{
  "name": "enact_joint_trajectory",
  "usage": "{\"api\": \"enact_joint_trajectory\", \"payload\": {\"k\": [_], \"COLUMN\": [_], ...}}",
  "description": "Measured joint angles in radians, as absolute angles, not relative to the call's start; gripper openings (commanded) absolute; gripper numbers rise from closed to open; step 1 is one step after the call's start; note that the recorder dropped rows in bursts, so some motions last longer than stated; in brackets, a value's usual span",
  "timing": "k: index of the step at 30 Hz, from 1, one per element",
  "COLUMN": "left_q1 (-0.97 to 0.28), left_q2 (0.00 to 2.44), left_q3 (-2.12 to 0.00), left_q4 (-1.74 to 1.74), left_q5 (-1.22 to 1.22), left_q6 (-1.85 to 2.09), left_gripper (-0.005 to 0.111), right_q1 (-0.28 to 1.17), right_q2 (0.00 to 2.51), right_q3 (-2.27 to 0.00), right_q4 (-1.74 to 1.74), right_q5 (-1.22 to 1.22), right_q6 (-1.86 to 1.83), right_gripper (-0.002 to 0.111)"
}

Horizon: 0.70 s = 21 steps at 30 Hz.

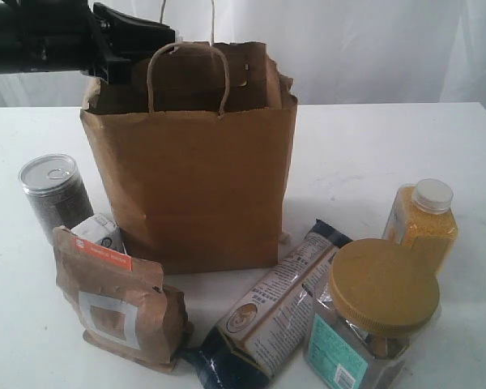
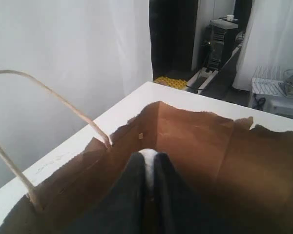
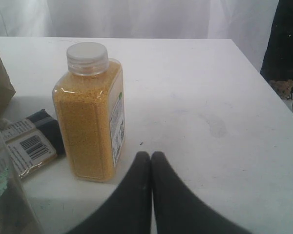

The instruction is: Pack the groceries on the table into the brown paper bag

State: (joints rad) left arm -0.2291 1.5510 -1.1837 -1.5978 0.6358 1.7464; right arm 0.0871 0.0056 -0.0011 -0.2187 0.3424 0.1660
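1. Nothing looks packed yet. The bag point(image 1: 194, 178) stands centre frame on the table point(image 1: 373, 154). The can point(image 1: 55, 194), carton point(image 1: 100, 231) and pouch point(image 1: 117, 304) sit lower left of it, and the packet point(image 1: 267, 312), jar point(image 1: 377, 312) and bottle point(image 1: 421, 223) lower right.
2. The left gripper point(image 2: 149, 158) is at the upper left, by the bag's rim, pointing into the opening. Its fingers are clenched nearly together with a white sliver at the tips. Can't tell what that is, but it's likely a grocery.
3. The right gripper point(image 3: 151, 155) is clenched and empty, near the bottle.
4. Risk: the bag looks empty and light, so a nudge on the rim could tip or slide it, or rip the torn edge further. The handle point(image 1: 198, 45) could snag the left gripper too.
5. If the right gripper goes in clenched, it'll probably knock the bottle over towards the jar.
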Motion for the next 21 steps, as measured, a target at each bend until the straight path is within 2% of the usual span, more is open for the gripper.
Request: {"api": "enact_joint_trajectory", "payload": {"k": [3, 9, 11, 21], "left_q1": [-0.229, -0.229, -0.229, -0.229], "left_q2": [1.551, 1.551, 1.551, 1.546], "left_q3": [-1.184, -1.184, -1.184, -1.184], "left_q4": [-1.598, -1.598, -1.598, -1.596], "left_q5": [0.634, 0.634, 0.634, 0.632], "left_q6": [1.746, 1.718, 1.714, 1.708], "left_gripper": [0.007, 0.035, 0.041, 0.043], "right_q1": [0.087, 0.087, 0.087, 0.087], "right_q2": [0.006, 0.006, 0.006, 0.006], "right_q3": [-0.001, -0.001, -0.001, -0.001], "right_q4": [-0.219, -0.219, -0.219, -0.219], "right_q5": [0.342, 0.342, 0.342, 0.342], "right_q6": [0.166, 0.166, 0.166, 0.166], "right_gripper": [0.000, 0.000, 0.000, 0.000]}}
